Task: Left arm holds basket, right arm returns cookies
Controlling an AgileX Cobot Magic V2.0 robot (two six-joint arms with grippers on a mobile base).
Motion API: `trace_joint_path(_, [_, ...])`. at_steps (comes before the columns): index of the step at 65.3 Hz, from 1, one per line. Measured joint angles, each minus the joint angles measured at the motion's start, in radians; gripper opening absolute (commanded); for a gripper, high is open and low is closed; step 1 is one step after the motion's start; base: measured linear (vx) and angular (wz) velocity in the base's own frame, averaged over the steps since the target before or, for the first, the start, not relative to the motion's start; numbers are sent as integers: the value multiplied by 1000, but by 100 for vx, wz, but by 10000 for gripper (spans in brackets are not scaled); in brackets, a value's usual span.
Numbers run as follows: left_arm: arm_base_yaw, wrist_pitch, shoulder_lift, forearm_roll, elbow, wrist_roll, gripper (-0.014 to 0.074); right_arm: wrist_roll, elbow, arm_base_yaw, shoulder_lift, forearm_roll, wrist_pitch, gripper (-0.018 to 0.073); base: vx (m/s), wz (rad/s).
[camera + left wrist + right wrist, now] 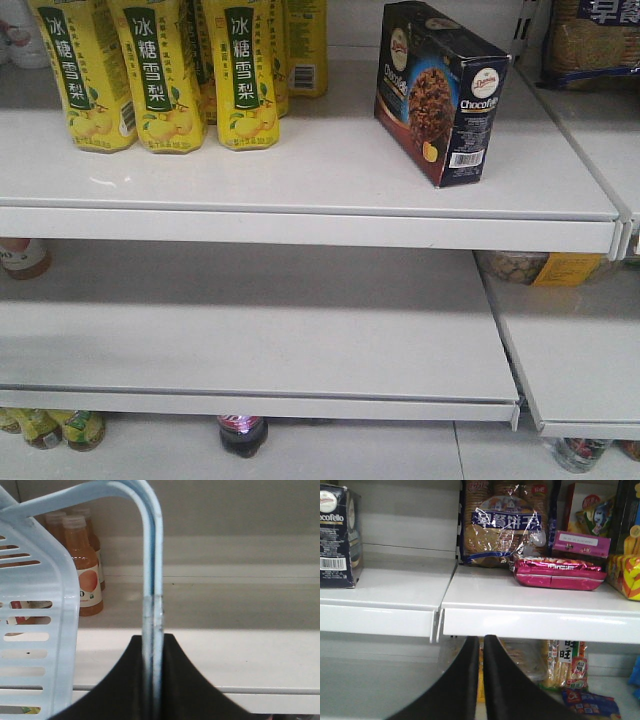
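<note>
Left fingers [120, 685] pinch the basket [37, 630] handles; right fingers [507, 690] pressed together, empty; cookies [440, 92] stand on the shelf [300, 190].

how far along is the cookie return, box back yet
Looks done: the cookies stand upright on the upper shelf, free of any gripper. In hand: the left gripper is shut on the basket handles. The right gripper is shut and empty, below the shelf edge.
</note>
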Motion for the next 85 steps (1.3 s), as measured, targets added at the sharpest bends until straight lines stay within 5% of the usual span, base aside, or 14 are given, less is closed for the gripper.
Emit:
trace_joint_path(11, [0,0,0,0,0,1,0,-139,155,-97,0,235,-157,-3,0,0])
trace_joint_path(19, [0,0,0,0,0,2,0,-195,271,-106,3,310,-271,-3,0,0])
trace_joint_path(85, [0,0,0,0,0,2,0,-282,344,-105,-101,335,-171,-3,0,0])
